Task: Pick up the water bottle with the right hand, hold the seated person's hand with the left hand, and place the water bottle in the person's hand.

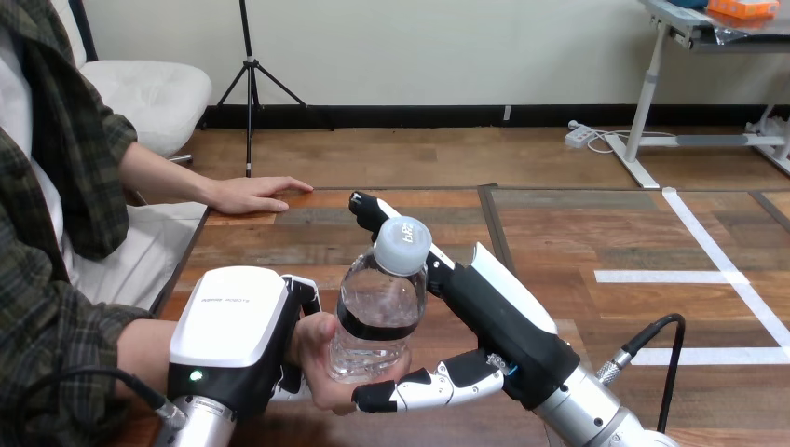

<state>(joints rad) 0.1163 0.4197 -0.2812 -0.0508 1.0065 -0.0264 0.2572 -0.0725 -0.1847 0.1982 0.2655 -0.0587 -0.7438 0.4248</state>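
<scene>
A clear water bottle (377,312) with a grey cap and a dark label band stands slightly tilted in the person's upturned hand (317,358) near the table's front edge. My left hand (233,331) sits at that hand's left, its dark fingers curled over the edge of the person's hand near the wrist. My right hand (494,321) is on the bottle's right. Its fingers (368,209) stretch forward and to the left behind the bottle and past the cap, and its thumb (419,389) lies spread below the bottle's base, next to the person's fingertips.
The person's other hand (247,194) rests flat at the table's far left edge. The wooden table (391,219) stretches ahead beyond the bottle. The person sits at the left side, close to my left arm.
</scene>
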